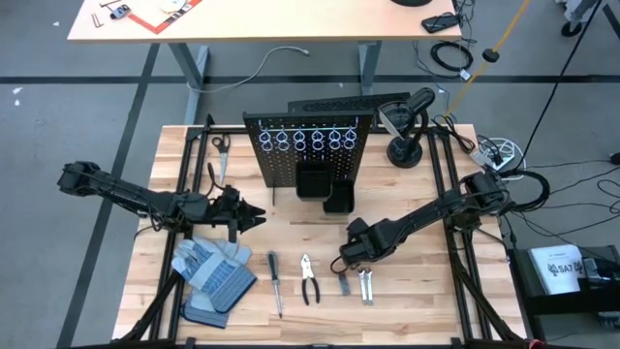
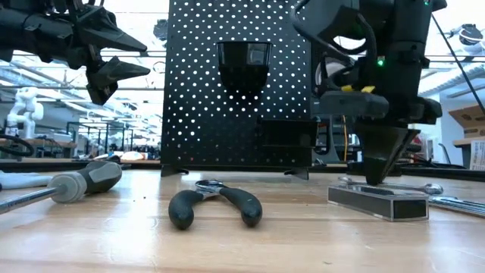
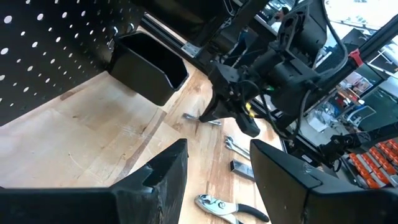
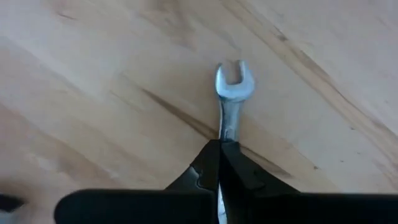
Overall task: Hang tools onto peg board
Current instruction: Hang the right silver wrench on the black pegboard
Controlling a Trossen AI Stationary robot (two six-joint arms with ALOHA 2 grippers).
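Note:
The black peg board (image 1: 308,155) stands upright at the back middle, with silver rings (image 1: 308,141) and black bins (image 1: 325,189). On the table near the front lie a screwdriver (image 1: 275,283), pliers (image 1: 309,279), a grey metal piece (image 1: 345,283) and two wrenches (image 1: 366,286). My right gripper (image 1: 342,264) points down just behind the grey piece, shut on a small silver wrench (image 4: 231,93). My left gripper (image 1: 257,219) hovers open and level at the left, in front of the board, with nothing between its fingers (image 3: 168,174). My right gripper pinches the small wrench's shaft (image 4: 228,127) between its two fingertips, a little behind the open-jaw end (image 4: 233,78). The fingers come from above, pointing steeply down. The wrench lies about level, low at the table top (image 3: 200,117); whether it is clear of the wood I cannot tell.
Grey-and-blue gloves (image 1: 213,274) lie at the front left under the left arm. Scissors (image 1: 220,145) rest at the back left. A black stand (image 1: 405,150) sits right of the board. Bare wood (image 1: 291,228) lies between the board and the row of tools.

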